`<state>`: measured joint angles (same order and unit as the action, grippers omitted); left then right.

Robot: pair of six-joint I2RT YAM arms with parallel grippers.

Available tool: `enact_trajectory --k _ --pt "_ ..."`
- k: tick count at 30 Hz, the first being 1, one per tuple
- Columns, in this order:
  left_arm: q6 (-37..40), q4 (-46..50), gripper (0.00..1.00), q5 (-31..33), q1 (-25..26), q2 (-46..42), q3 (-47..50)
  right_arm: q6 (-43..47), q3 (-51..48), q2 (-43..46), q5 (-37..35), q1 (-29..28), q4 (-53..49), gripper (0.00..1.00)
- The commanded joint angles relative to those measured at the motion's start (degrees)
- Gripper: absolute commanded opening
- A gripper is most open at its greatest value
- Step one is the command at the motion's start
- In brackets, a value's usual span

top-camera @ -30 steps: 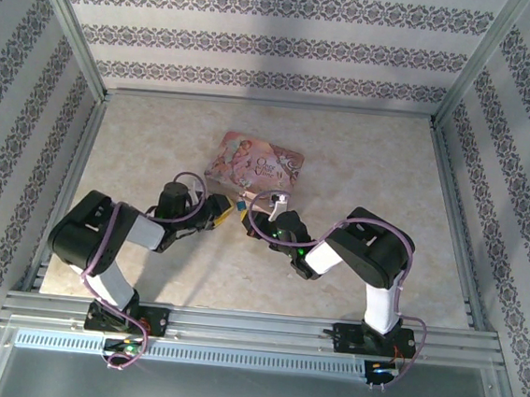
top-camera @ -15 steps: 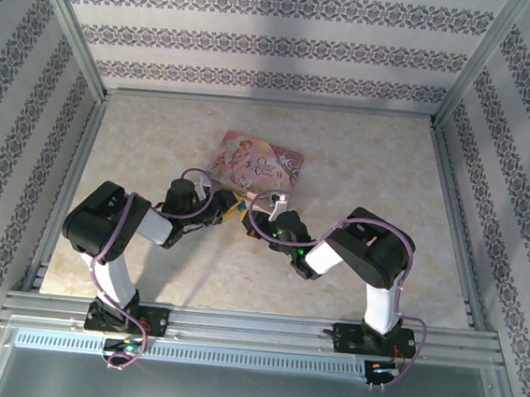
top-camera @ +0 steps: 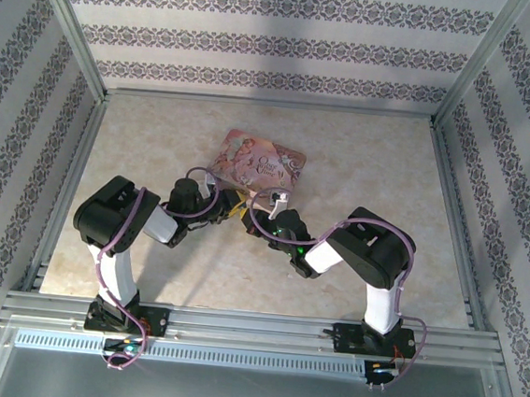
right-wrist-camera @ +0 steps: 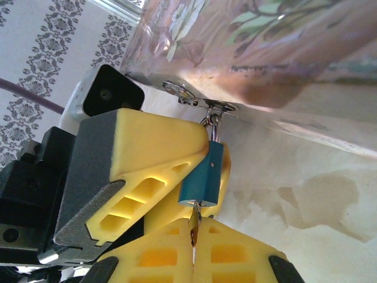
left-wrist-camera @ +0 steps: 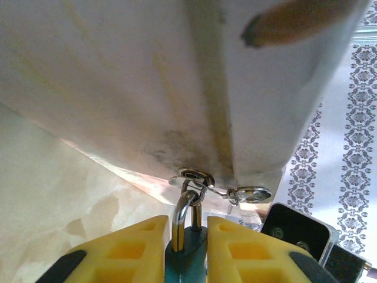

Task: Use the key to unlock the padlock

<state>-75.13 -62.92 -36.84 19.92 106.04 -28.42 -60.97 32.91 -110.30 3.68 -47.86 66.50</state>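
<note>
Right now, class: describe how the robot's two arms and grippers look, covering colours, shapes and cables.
The left arm and right arm are black with white link sections, each trailed by a looping purple cable. The left gripper and right gripper have wedge-shaped yellow fingers with hollow cells and dark grey faces.
</note>
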Motion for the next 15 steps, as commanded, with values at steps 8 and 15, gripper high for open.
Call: enact_trajectory --k 8,15 --pt "1.0 2.2 0.07 1.8 0.8 -3.3 -0.4 -1.9 -2.8 5.1 -0.1 0.4 0.0 0.23" --pt "1.6 10.1 0.04 3.9 1.9 -9.3 -1.5 4.3 -10.5 15.8 -3.5 0.9 -3.9 0.38"
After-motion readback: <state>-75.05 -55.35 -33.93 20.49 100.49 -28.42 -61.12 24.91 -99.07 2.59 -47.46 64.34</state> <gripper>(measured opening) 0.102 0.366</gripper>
